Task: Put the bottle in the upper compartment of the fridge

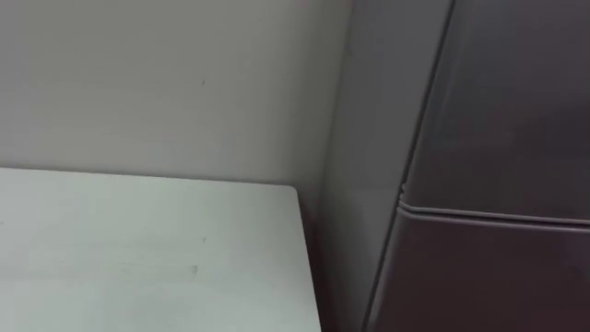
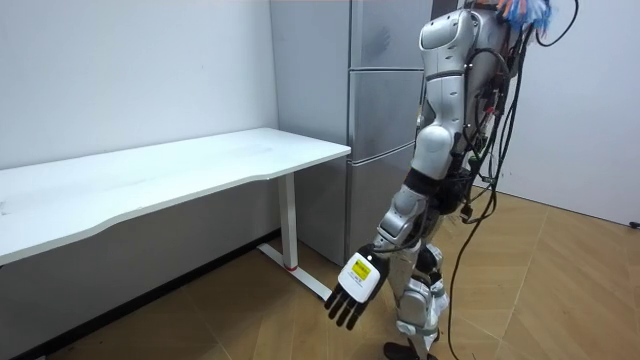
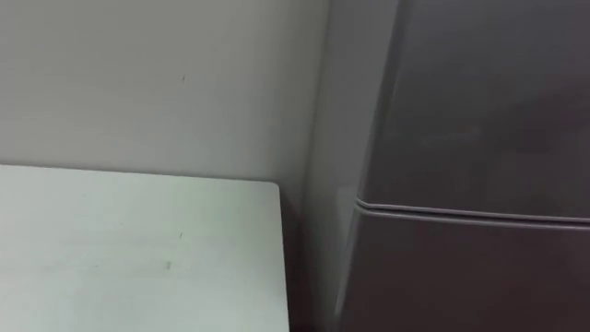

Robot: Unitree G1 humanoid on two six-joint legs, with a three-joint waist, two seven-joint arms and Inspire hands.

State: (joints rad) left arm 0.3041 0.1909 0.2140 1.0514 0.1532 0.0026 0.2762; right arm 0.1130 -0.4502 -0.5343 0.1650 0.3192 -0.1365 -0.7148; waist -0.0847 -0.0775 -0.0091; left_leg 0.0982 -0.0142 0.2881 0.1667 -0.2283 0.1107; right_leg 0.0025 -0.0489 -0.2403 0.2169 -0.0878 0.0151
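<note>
The grey fridge (image 2: pixel 383 130) stands against the wall, to the right of a white table, and I stand close in front of it. All three of its doors are closed. The seam between the upper and middle door (image 1: pixel 498 214) runs across the right side of my eye views, with the upper door (image 3: pixel 479 101) above it. My left hand (image 2: pixel 352 288) hangs low beside my leg in the room view, its fingers straight and holding nothing.
The white table (image 1: pixel 138 249) fills the lower left of the eye views, and its right edge ends a narrow gap short of the fridge's side (image 1: pixel 355 184). A pale wall (image 3: pixel 157 83) rises behind it. Wooden floor (image 2: pixel 560 290) lies open behind me.
</note>
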